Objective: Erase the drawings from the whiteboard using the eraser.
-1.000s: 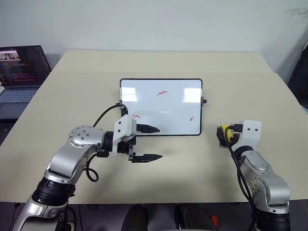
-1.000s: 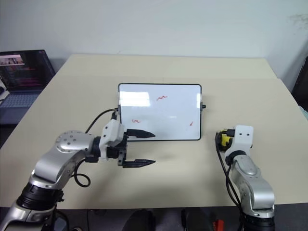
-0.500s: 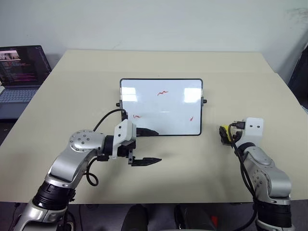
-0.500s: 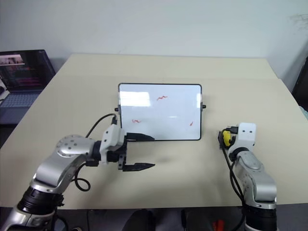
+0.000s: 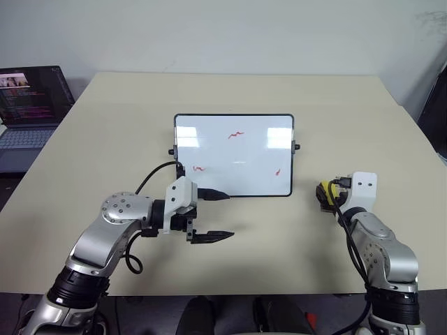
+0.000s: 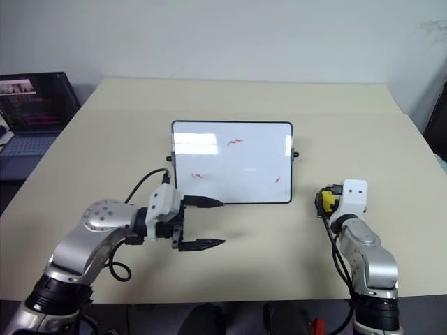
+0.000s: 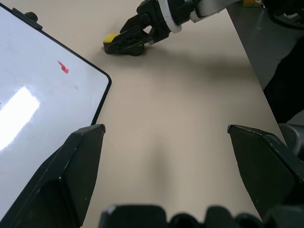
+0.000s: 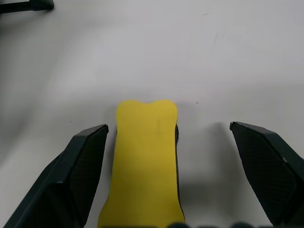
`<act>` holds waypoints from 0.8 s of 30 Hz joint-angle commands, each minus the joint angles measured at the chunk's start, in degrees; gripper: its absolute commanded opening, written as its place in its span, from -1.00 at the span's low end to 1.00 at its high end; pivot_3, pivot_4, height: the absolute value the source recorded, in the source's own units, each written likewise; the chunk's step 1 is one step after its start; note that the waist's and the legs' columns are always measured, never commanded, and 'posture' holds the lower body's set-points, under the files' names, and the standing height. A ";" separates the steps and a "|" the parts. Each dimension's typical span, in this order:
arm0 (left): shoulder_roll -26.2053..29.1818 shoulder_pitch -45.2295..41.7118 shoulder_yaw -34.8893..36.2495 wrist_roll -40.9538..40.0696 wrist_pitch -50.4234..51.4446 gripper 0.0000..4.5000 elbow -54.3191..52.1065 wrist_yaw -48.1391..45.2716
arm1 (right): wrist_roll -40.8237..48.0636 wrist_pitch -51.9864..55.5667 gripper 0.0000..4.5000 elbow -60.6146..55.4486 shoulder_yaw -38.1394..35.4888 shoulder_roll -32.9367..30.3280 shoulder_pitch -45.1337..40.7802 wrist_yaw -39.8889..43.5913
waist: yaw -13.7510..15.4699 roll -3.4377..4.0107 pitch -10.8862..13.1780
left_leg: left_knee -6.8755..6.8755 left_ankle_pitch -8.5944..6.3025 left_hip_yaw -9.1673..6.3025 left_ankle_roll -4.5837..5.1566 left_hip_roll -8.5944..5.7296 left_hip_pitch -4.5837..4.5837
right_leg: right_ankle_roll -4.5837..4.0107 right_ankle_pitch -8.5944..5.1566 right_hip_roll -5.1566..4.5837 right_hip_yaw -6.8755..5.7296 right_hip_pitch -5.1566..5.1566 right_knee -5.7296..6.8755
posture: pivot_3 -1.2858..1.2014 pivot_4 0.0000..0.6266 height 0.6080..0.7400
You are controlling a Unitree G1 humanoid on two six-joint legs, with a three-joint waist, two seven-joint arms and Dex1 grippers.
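Three little red drawings [image 5: 236, 135] are on the whiteboard [image 5: 209, 150], and we can see that none of them is wiped off. One squiggle is near the top edge of the board, one is near its left side, and one is near its right side. The whiteboard stands upright in the middle of the table [image 5: 230, 91], a bit nearer to our front edge than to the far edge.

Our left gripper [image 5: 218, 216] is by the bottom left corner of the whiteboard. Its two black fingers are spread wide apart and hold nothing. One finger [image 5: 213, 195] reaches in front of the bottom edge of the board, and the other finger [image 5: 213, 237] is over the bare table just in front of the board. We cannot tell if the first finger touches the board.

The eraser [image 8: 145, 164] is a small yellow block. It lies on the table to the right of the whiteboard, well apart from it, towards the right edge of the table. Our right gripper [image 8: 168, 175] is right at the eraser. Its fingers are spread wide, one on each side of the yellow block. The eraser lies closer to one finger [image 8: 71, 180], and there is a gap to the other finger [image 8: 268, 171], so we are not squeezing it.

An open laptop [image 5: 31, 112] sits off the far left corner of the table.
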 commanded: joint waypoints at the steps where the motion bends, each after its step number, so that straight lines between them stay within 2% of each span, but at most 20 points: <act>1: -0.39 0.20 0.21 -0.15 -0.50 1.00 -1.99 0.42 | -0.38 -0.92 0.92 -0.90 -0.20 -0.11 -0.42 0.73 | 0.00 0.00 0.00 | 0.00 0.00 0.00 0.00 0.00 0.00 | 0.00 0.00 0.00 0.00 0.00 0.00 | 0.03 -0.52 1.00; 6: -0.95 0.73 0.01 -0.21 -0.10 1.00 -2.61 0.99 | -0.31 -0.98 0.92 -1.77 -0.64 0.24 0.47 1.39 | 0.00 0.00 0.00 | 0.00 0.00 0.00 0.00 0.00 0.00 | -0.01 0.00 0.00 0.01 0.00 0.00 | 0.03 -0.52 1.00; 16: -1.13 0.91 -0.26 -0.39 1.24 1.00 -3.40 1.94 | -2.31 -11.03 0.92 -3.04 1.13 2.77 5.61 2.14 | 0.04 0.00 0.00 | 0.00 0.00 -0.03 0.00 0.01 0.01 | 0.02 -0.01 0.00 0.01 0.00 0.00 | 0.03 -0.52 1.00; 24: -1.22 0.34 -0.40 -0.30 1.32 1.00 -2.99 1.89 | -5.65 -16.61 0.92 -0.35 1.84 4.47 5.92 0.30 | 0.09 0.00 0.00 | 0.01 0.00 -0.09 0.00 0.00 0.01 | 0.01 -0.01 0.00 0.01 0.00 0.01 | 0.03 -0.52 1.00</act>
